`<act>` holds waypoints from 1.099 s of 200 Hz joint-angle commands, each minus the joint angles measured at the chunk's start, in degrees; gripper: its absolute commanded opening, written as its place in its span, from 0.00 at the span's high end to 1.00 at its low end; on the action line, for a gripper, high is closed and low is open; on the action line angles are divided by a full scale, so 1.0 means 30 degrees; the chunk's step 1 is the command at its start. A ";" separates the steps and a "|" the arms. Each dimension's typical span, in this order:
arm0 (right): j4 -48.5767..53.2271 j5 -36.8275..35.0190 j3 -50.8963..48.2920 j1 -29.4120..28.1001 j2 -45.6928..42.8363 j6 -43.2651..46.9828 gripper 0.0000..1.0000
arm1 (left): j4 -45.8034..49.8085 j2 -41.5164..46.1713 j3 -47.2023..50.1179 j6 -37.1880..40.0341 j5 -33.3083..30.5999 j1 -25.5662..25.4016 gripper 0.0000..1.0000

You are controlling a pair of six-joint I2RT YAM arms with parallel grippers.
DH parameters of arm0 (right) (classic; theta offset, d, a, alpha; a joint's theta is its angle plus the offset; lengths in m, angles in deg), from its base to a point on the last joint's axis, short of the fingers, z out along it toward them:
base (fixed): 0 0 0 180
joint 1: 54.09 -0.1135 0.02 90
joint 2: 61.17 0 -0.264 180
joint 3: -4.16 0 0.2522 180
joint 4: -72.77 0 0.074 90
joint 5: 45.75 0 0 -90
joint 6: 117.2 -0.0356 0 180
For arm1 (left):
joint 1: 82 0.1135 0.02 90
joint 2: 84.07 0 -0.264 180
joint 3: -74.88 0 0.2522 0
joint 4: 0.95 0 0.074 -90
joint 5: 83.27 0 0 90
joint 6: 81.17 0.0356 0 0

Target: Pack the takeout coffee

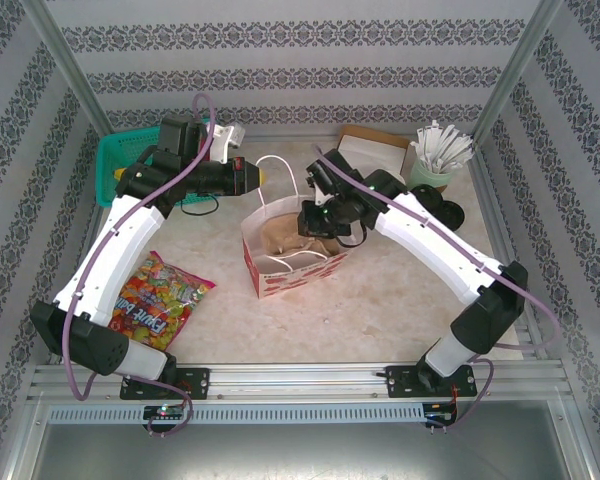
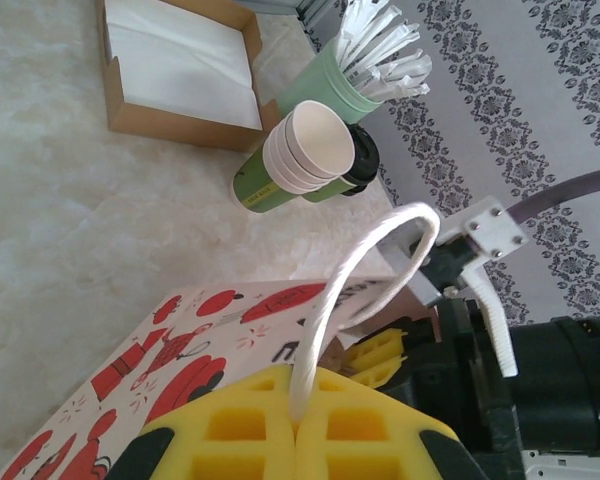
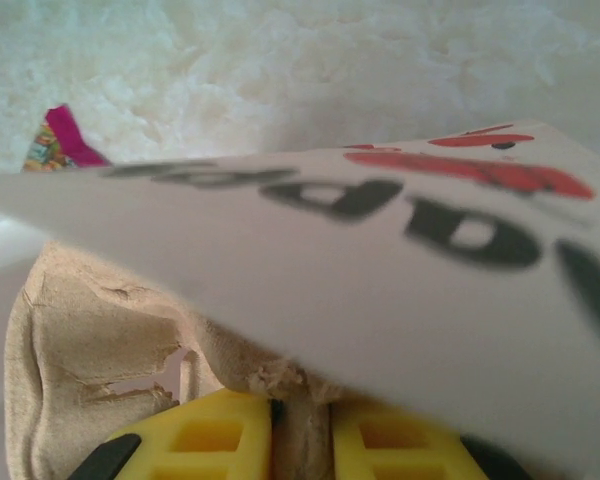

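Right, I've got the left gripper (image 2: 298,425) clamped on the white handle (image 2: 365,255), presumably to keep the paper bag (image 1: 280,272) open at centre frame, and the right gripper (image 3: 300,425) pinching the cardboard carrier (image 3: 90,330) inside it, while the takeout coffee (image 2: 363,160) stands upper middle, behind the stacked cups (image 2: 305,150).

The top external view looks steeply down from behind the arm bases, with the white red-printed paper bag (image 1: 292,262) mid-frame. The left wrist view sits close above that bag's white rope handle (image 2: 360,270) and faces past it. The right wrist view, almost against the bag's rim, faces the brown cardboard carrier (image 3: 90,330) inside. All three share the bag.
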 commanded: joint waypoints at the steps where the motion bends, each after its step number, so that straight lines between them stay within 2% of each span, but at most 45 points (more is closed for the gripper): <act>1: 0.0404 -0.1844 0.0264 -0.0435 0.0430 0.0537 0.82 | -0.0535 -0.0533 -0.0073 -0.0146 0.0557 -0.0050 0.97; 29: 0.0210 -0.2758 0.0263 -0.0892 0.0604 0.0836 0.82 | -0.0314 -0.1068 -0.0443 -0.0269 0.0245 -0.0061 0.97; 51: 0.0291 -0.3287 0.0418 -0.1158 0.0730 0.1194 0.82 | -0.0130 -0.1248 -0.0730 -0.0349 0.0105 -0.0049 0.91; 76: 0.0015 -0.4325 0.0443 -0.1562 0.0536 0.1990 0.82 | 0.0032 -0.1261 -0.0783 -0.0443 -0.0680 -0.0064 0.89; 106: -0.0628 -0.5233 0.0291 -0.2070 0.0062 0.3505 0.82 | 0.0807 -0.1572 -0.1127 -0.1056 -0.2663 -0.0056 1.00; 115: -0.0828 -0.5319 0.0185 -0.2177 -0.0099 0.3861 0.82 | 0.1035 -0.1640 -0.1263 -0.1320 -0.3349 -0.0045 1.00; 134: -0.0792 -0.4822 0.0030 -0.2178 -0.0080 0.4279 0.81 | 0.0946 -0.1616 -0.1285 -0.1614 -0.4050 -0.0027 1.00; 169: 0.0463 -0.3193 0.0323 -0.2186 0.0855 0.4547 0.83 | -0.1006 -0.1065 -0.0477 -0.1467 -0.2554 -0.0019 1.00; 220: 0.1637 -0.1870 0.0643 -0.2078 0.1728 0.5465 0.84 | -0.2736 -0.0699 0.0373 -0.1177 -0.2508 -0.0035 1.00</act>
